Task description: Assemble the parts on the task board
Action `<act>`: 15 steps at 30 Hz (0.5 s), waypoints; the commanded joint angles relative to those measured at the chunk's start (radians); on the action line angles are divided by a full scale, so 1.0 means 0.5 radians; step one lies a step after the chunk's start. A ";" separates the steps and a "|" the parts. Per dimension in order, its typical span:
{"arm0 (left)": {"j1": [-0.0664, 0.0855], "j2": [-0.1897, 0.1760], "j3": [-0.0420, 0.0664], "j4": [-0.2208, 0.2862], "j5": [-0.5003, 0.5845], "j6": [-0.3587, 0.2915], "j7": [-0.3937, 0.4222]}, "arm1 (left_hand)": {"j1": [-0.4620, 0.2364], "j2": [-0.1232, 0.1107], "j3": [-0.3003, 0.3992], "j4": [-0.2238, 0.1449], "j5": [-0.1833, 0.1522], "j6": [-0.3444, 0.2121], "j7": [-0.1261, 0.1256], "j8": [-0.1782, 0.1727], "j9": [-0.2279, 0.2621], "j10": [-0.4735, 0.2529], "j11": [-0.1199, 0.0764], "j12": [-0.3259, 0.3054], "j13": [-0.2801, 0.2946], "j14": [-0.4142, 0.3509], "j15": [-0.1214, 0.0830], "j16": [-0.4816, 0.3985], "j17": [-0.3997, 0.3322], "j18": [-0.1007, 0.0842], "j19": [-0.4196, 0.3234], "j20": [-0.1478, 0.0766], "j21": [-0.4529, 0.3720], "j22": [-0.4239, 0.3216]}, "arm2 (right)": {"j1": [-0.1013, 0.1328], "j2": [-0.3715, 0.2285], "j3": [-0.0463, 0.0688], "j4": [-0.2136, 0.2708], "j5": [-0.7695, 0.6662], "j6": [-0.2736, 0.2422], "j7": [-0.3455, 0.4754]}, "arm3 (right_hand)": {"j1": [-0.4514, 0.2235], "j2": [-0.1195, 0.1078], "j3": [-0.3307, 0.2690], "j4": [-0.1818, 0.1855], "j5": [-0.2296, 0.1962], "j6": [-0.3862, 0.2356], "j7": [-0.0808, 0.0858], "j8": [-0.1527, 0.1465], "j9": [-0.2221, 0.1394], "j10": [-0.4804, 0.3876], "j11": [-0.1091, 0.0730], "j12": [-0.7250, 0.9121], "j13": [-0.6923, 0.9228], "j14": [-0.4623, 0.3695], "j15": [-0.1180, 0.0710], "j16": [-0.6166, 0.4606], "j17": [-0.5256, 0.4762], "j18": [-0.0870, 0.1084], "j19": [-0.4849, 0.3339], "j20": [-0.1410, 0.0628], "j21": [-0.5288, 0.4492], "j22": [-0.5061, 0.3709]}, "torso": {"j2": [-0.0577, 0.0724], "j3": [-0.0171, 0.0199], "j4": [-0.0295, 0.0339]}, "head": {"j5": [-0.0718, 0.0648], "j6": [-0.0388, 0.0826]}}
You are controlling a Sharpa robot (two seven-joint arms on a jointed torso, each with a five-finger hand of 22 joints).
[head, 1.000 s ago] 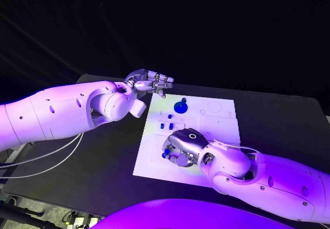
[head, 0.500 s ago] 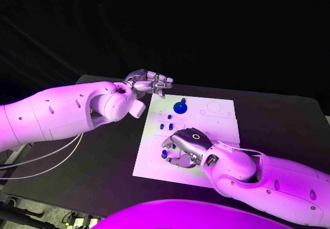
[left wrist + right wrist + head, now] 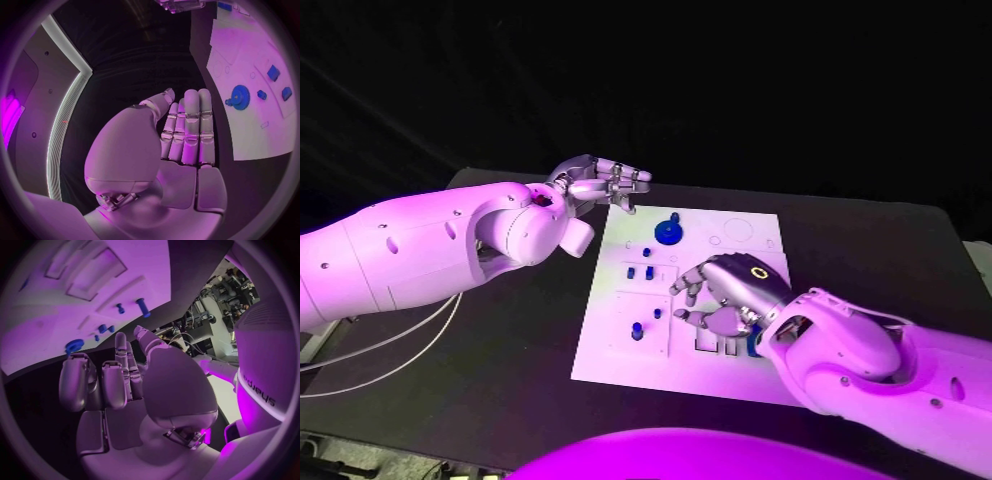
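The right robot hand (image 3: 728, 296) hovers over the task board (image 3: 625, 355) with fingers spread, released and holding nothing. The left robot hand (image 3: 599, 182), also released, hangs beyond the board's far corner. Blue parts (image 3: 668, 231) sit on the board, mid-bench (image 3: 516, 390)

The task board (image 3: 733, 375) is looking like flat, smooth, matt white plastic. The parts (image 3: 668, 231) are looking like shiny blue plastic. Above the board, the right hand (image 3: 728, 293) is gleaming like smooth polished metal.
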 commanded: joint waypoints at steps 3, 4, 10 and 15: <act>0.001 -0.006 -0.002 0.001 0.013 0.043 0.045 | -0.008 0.007 -0.013 -0.004 0.001 -0.009 -0.001 -0.010 0.000 -0.009 -0.002 0.009 0.003 -0.007 0.014 -0.011 -0.003 0.010 0.008 0.009 -0.008 -0.002 | 0.066 -0.235 0.002 0.074 0.625 0.022 -0.091 | -0.178 -0.052 -0.163 0.088 0.033 0.114 -0.085 0.101 0.070 0.357 -0.097 0.979 0.994 0.101 -0.086 0.050 0.060 -0.023 0.057 -0.076 0.143 0.385 | -0.013 -0.0088 -0.013 | -0.091 0.026; 0.000 -0.007 -0.003 0.001 0.015 0.042 0.049 | -0.008 0.007 -0.013 -0.004 0.001 -0.009 -0.001 -0.010 0.000 -0.009 -0.002 0.009 0.003 -0.007 0.014 -0.011 -0.003 0.010 0.008 0.009 -0.008 -0.002 | 0.074 -0.287 0.002 0.094 0.666 0.041 -0.113 | -0.201 -0.046 -0.222 0.108 0.079 0.104 -0.104 0.135 0.108 0.362 -0.105 1.305 1.375 0.110 -0.087 0.078 0.102 -0.027 0.071 -0.106 0.181 0.399 | -0.016 -0.0090 -0.017 | -0.112 0.030; -0.001 -0.017 -0.010 0.001 0.025 0.017 0.092 | -0.006 0.008 -0.013 -0.005 0.001 -0.008 -0.001 -0.009 0.001 -0.008 -0.003 0.011 0.003 -0.007 0.014 -0.011 -0.003 0.010 0.008 0.009 -0.009 -0.003 | 0.092 -0.555 -0.011 0.200 0.684 0.094 -0.256 | -0.251 0.028 -0.472 0.218 0.098 0.006 -0.104 0.295 0.330 0.403 -0.106 1.942 2.210 0.149 -0.096 0.240 0.365 -0.053 0.112 -0.099 0.302 0.434 | -0.032 -0.0089 -0.031 | -0.241 0.032; -0.002 -0.020 -0.012 -0.001 0.032 0.013 0.101 | -0.006 0.008 -0.013 -0.005 0.001 -0.008 -0.001 -0.009 0.001 -0.008 -0.003 0.011 0.003 -0.007 0.014 -0.011 -0.003 0.010 0.008 0.009 -0.009 -0.003 | 0.079 -0.668 -0.030 0.236 0.561 0.096 -0.348 | -0.247 0.042 -0.522 0.246 0.128 -0.033 -0.099 0.315 0.374 0.396 -0.100 1.950 2.235 0.151 -0.093 0.252 0.385 -0.056 0.118 -0.097 0.320 0.439 | -0.044 -0.0139 -0.037 | -0.302 0.017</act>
